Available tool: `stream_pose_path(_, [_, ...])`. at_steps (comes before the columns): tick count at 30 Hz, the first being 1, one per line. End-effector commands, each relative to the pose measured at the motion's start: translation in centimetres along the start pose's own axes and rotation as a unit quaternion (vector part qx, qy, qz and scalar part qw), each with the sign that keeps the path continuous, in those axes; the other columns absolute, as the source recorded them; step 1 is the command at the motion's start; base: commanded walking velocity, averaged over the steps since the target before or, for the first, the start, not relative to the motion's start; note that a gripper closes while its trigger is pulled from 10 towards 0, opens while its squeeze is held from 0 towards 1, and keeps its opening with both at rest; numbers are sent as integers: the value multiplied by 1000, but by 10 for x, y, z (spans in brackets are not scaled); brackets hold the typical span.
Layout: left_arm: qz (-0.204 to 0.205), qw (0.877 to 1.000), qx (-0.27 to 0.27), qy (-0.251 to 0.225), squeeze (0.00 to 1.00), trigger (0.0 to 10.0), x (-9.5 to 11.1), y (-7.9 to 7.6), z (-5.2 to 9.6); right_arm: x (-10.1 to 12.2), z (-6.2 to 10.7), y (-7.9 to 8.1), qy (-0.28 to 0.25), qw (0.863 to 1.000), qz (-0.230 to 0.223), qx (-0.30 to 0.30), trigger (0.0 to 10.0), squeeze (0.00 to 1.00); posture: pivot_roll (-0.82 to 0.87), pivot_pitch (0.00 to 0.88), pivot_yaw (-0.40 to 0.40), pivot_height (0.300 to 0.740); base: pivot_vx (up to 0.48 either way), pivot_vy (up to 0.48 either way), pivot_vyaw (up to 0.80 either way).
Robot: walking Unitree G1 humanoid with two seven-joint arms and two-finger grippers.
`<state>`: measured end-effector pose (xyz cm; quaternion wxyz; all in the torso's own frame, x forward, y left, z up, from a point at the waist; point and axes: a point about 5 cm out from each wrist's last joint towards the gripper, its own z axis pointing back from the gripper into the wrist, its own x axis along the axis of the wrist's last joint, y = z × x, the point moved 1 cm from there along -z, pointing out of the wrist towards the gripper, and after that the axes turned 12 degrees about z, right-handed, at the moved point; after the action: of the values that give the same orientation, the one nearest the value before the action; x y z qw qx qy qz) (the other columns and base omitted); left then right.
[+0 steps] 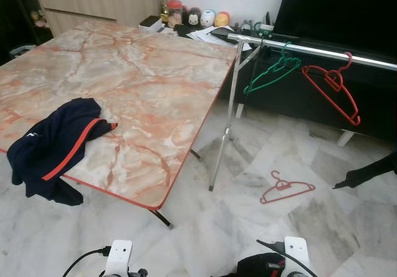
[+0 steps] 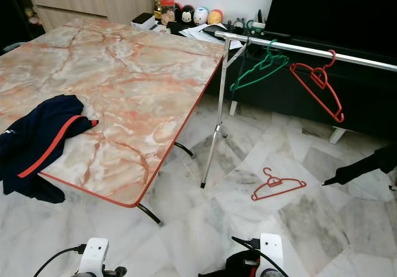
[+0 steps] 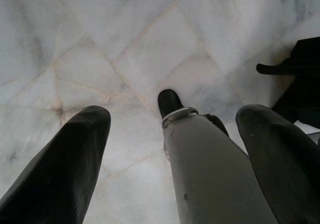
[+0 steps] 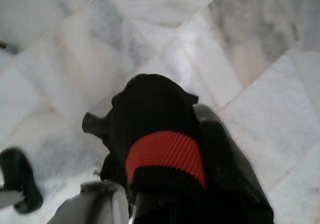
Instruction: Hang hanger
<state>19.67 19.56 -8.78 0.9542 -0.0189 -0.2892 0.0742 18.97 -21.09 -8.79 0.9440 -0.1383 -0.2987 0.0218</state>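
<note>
Dark garment with red stripe (image 1: 54,145) lies on the marble table (image 1: 142,85), ahead and left of the left gripper (image 3: 172,134), which hangs at about table height over the floor with fingers spread wide, holding nothing. Pink hanger (image 1: 286,189) lies on the floor tiles ahead of the right gripper (image 4: 170,184), whose fingers clamp a black cloth with red band (image 4: 162,149). Above, a green hanger (image 1: 271,72) and red hanger (image 1: 333,91) hang on the rail (image 1: 310,51).

- Open marble floor (image 1: 260,227) surrounds the fallen red hanger (image 1: 286,189).
- The rack's slanted leg (image 1: 224,128) and table edge (image 1: 186,165) crowd its left.
- A dark sleeve (image 1: 369,173) intrudes from the right.
</note>
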Motion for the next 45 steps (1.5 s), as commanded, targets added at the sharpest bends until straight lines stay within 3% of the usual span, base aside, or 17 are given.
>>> stream_pose_path(1, [-1,1000,1,10,0,10000,-3,1,0,5,1,-6,-32,999,-7,-36,10000,0,-133,0,-46,740,0,0,0])
stream_pose_path(4, [-4,1000,-1,11,0,10000,-3,1,0,14,5,-11,-90,992,-22,-82,10000,0,-127,0,-51,740,0,0,0])
stream_pose_path(6, [-4,1000,-1,11,0,10000,-3,1,0,14,5,-11,-90,992,-22,-82,10000,0,-127,0,-51,740,0,0,0])
stream_pose_path(9, [-5,1000,-2,10,0,10000,-3,1,0,25,9,-13,-157,983,-44,-85,10000,0,-138,0,-47,740,0,0,0])
stream_pose_path(12, [-6,1000,-2,10,0,10000,-3,1,0,27,10,-12,-166,982,-37,-83,10000,0,-144,0,-47,740,0,0,0])
stream_pose_path(14, [-7,1000,-2,10,0,10000,-3,1,0,69,10,-41,-240,964,-47,-107,10000,0,-145,0,-53,740,0,0,0])
stream_pose_path(15, [-7,1000,-2,10,0,10000,-3,1,0,69,10,-41,-240,964,-47,-107,10000,0,-145,0,-53,740,0,0,0])
stream_pose_path(17, [-7,1000,-2,8,0,10000,-4,1,0,106,21,-63,-316,935,-47,-153,10000,0,-142,0,-62,740,0,0,0])
stream_pose_path(18, [-7,1000,-2,8,0,10000,-4,1,0,106,21,-63,-316,935,-47,-153,10000,0,-142,0,-62,740,0,0,0])
stream_pose_path(20, [-6,1000,0,7,0,10000,-4,1,1,119,32,-74,-359,914,-9,-188,10000,0,-147,0,-62,740,0,0,0])
stream_pose_path(24, [-7,1000,0,8,0,10000,-4,2,1,128,43,-83,-397,895,-11,-204,10000,0,-158,0,-58,740,0,0,0])
stream_pose_path(25, [-8,1000,0,8,0,10000,-4,3,1,137,54,-87,-426,880,-21,-210,10000,0,-161,0,-56,740,0,0,0])
stream_pose_path(26, [-8,1000,0,8,0,10000,-4,3,1,137,54,-87,-426,880,-21,-210,10000,0,-161,0,-56,740,0,0,0])
stream_pose_path(28, [-9,1000,1,8,0,10000,-5,3,1,150,72,-89,-472,856,-24,-208,10000,0,-169,0,-56,740,0,0,0])
stream_pose_path(30, [-10,1000,1,8,0,10000,-5,3,1,155,83,-84,-497,845,-24,-195,10000,0,-170,0,-57,740,0,0,0])
stream_pose_path(39, [-20,1000,9,7,0,10000,-5,5,1,130,106,-68,-481,861,-21,-163,10000,0,-183,0,-50,740,0,0,0])
stream_pose_path(45, [-37,999,7,7,0,10000,-4,6,1,141,106,-74,-464,870,-44,-164,10000,0,-177,0,-52,740,0,-95,0])
